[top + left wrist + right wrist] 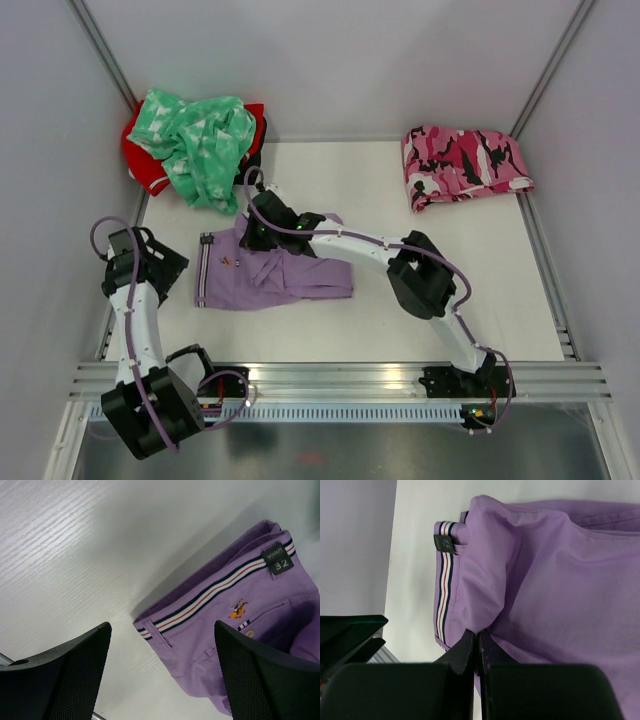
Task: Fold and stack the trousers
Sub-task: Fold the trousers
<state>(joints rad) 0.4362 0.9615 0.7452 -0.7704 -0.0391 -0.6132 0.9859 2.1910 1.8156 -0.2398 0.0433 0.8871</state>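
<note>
Plain lilac-purple, that's the trousers (275, 275) in the middle. Their waistband (215, 592) runs in white, navy and red stripes, with a dark grey label (276, 560) lettered pale and a little orange emblem (238, 610) below. Far right, a camouflage garment (462, 163) in pink, black and white. Far left, a mint-green garment (200, 145) with white blotches over a red garment (140, 165). White table (450, 260). The arms (135, 320) are white and black with purple cables.

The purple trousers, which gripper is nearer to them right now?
Right. The right gripper is shut on a fold of the trousers at their far edge; the left gripper hangs open just off the waistband end, not touching.
</note>
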